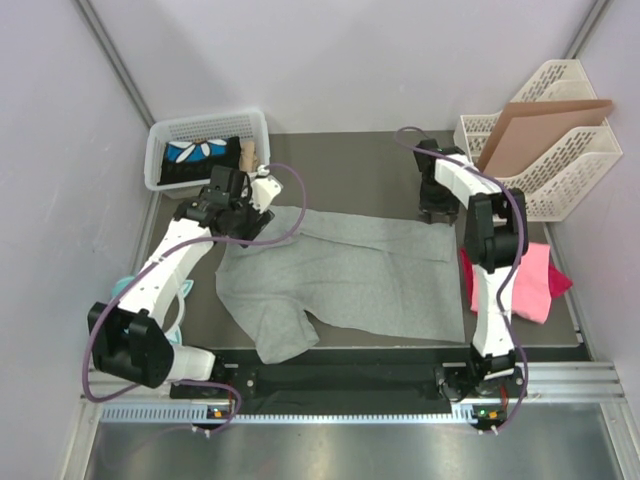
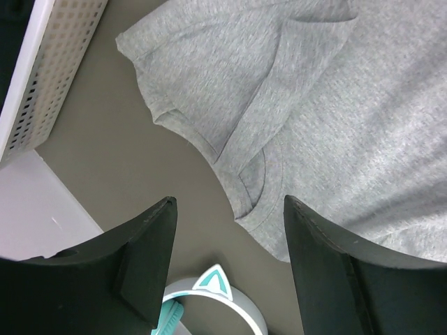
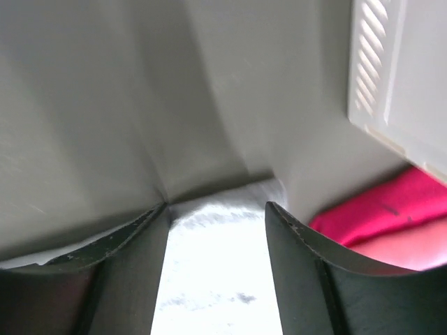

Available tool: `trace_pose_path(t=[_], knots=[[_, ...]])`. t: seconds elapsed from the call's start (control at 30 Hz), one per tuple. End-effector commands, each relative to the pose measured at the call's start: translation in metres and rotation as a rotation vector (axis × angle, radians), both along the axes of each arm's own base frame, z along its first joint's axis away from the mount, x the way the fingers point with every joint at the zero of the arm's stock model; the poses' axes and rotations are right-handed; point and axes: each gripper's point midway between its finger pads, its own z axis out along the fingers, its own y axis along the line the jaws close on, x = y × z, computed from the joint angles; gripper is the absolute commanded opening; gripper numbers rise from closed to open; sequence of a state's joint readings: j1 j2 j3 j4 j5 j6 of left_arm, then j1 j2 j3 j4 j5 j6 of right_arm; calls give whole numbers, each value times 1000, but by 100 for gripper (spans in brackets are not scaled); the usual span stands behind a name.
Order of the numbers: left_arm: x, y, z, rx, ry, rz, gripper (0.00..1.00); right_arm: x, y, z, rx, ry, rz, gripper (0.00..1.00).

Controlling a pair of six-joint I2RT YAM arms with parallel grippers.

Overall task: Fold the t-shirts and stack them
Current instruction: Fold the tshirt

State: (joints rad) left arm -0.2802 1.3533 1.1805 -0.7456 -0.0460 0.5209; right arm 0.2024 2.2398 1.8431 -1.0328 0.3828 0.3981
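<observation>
A heather grey t-shirt (image 1: 350, 275) lies spread flat across the middle of the table, one sleeve hanging towards the near edge. My left gripper (image 1: 243, 222) hovers over its far left corner, open and holding nothing. In the left wrist view the grey t-shirt (image 2: 349, 105) and its collar lie just beyond the left gripper (image 2: 229, 202). My right gripper (image 1: 437, 210) sits low at the shirt's far right corner. Its jaws (image 3: 216, 206) stand apart over blurred pale cloth. Pink and magenta t-shirts (image 1: 535, 280) lie bunched at the right, also visible as pink t-shirts (image 3: 391, 213).
A white basket (image 1: 160, 135) holding a dark blue-patterned item stands at the back left, close to the left gripper. A white file rack (image 1: 560, 170) with a brown cardboard sheet (image 1: 535, 125) stands at the back right. A teal cat-ear headband (image 2: 209, 283) lies under the left wrist.
</observation>
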Motion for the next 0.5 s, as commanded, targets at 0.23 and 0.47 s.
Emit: trace_pose_path(t=[0.23,0.47], knots=[[-13,0,18,-11,-69,-29,68,-8,-41,7,34,-52,-121,59],[-17,5,17,7,-81,-29,68,-12,-57,0,126,-44,-188,59]])
